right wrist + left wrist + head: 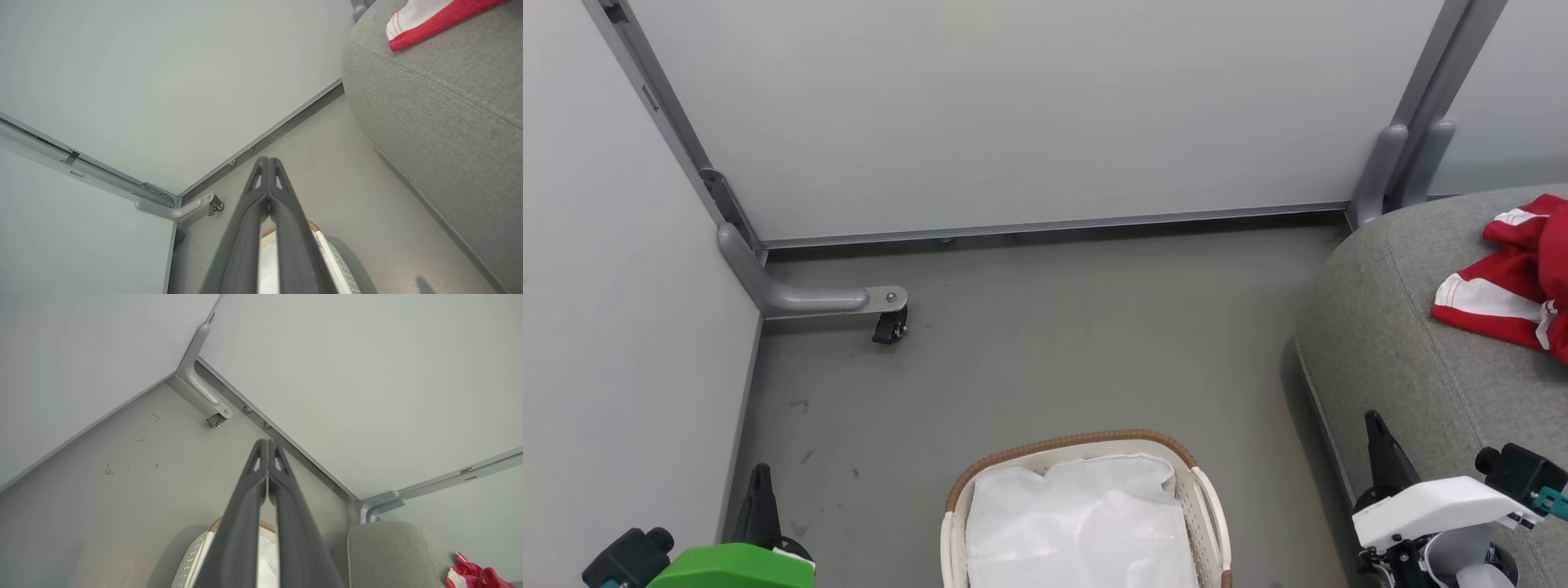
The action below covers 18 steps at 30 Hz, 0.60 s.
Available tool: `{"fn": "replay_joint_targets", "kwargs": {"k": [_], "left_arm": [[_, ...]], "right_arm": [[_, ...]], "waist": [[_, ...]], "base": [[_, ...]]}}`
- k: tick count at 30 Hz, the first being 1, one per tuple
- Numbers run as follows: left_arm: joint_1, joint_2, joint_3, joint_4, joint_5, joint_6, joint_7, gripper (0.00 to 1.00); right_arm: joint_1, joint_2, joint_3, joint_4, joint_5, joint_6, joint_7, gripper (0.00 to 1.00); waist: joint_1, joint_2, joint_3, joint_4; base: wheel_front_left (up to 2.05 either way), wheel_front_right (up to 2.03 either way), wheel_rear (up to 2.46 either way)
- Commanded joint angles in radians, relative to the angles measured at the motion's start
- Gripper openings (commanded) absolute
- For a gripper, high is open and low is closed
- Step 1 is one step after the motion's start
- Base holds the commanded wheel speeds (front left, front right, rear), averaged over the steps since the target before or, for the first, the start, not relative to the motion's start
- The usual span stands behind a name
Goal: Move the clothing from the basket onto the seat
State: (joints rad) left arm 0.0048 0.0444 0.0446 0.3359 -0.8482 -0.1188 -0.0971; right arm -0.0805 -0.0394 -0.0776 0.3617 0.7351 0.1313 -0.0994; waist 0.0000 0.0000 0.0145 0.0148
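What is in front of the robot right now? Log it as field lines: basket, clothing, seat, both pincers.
basket: on the floor, white liner inside, no red fabric in the part that shows
clothing: red with white bands, lying on the seat
seat: grey, right of the basket
left pincer: shut, holding nothing
right pincer: shut, holding nothing, beside the seat edge
task: looks done

Red clothing [1515, 278] with white bands, grey woven seat [1388, 343], white basket [1207, 506] with brown rim.
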Motion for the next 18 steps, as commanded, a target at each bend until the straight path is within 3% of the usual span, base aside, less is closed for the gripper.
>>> {"fn": "replay_joint_targets", "kwargs": {"k": [1, 18], "left_arm": [[-0.031, 0.005, 0.008, -0.015, -0.033, -0.005, 0.007, 0.00], [-0.055, 0.006, 0.024, -0.036, -0.225, -0.007, 0.061, 0.00]], "right_arm": [[-0.019, -0.007, -0.004, -0.019, 0.038, 0.000, 0.009, 0.00], [-0.024, -0.009, -0.013, -0.046, 0.259, 0.000, 0.064, 0.00]], "waist": [[0.0000, 0.0000, 0.000, 0.000], [0.0000, 0.0000, -0.002, -0.003]], "base": [[0.00, 0.00, 0.00], [0.00, 0.00, 0.00]]}}
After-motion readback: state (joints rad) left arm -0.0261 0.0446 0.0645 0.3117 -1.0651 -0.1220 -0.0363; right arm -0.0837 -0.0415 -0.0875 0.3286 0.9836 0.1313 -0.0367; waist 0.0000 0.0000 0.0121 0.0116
